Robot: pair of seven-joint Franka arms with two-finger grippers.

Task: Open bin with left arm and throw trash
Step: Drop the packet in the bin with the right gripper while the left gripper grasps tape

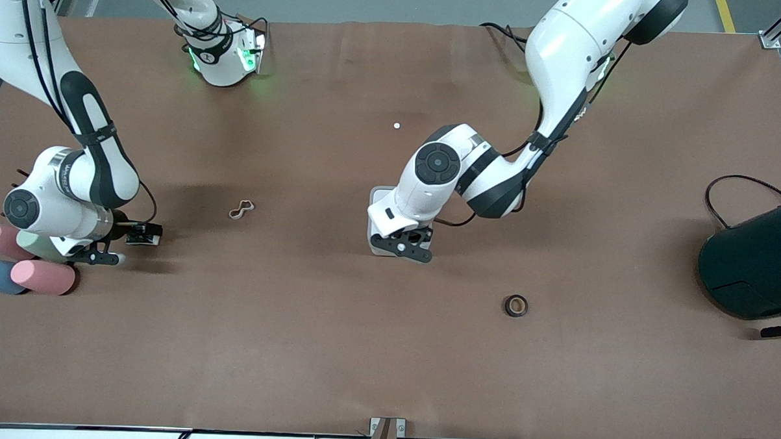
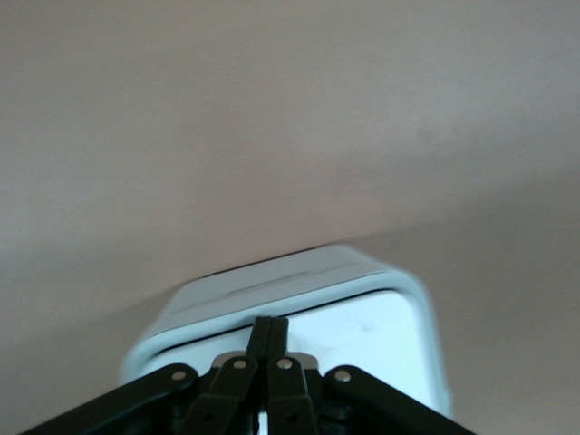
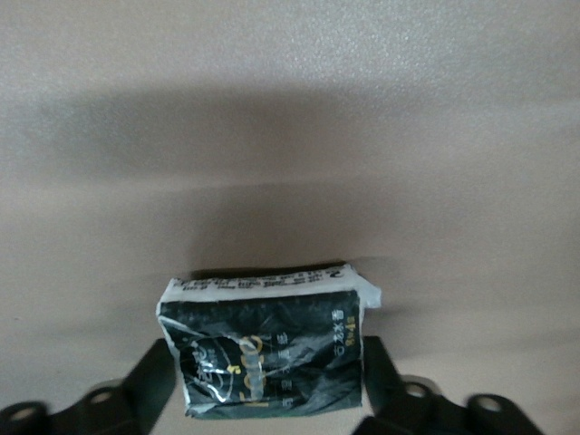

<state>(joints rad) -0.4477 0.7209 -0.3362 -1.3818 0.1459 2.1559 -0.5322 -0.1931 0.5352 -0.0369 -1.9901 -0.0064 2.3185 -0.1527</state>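
- While pressed together into 1 thin blade, left gripper (image 2: 269, 337) fingers resting on the lid of the bin (image 2: 399, 331), nothing held between them; likely placed at the lid's edge to push it open.
- Mid-table, bin (image 1: 377, 199) mostly hidden under left gripper (image 1: 406, 246).
- At the right arm's end, right gripper (image 3: 272, 372) jaws spread either side of the wrapper packet (image 3: 267, 349), flanking it closely; firm grip not confirmed, apparently 1st piece of trash readied.
- Right gripper (image 1: 130, 236) just beside the pastel cups (image 1: 41, 275).
- Well clear of both jaws: rubber-band loop (image 1: 241, 209), and tape roll (image 1: 516, 306) nearer the front camera.
- 3 pieces left to bin.
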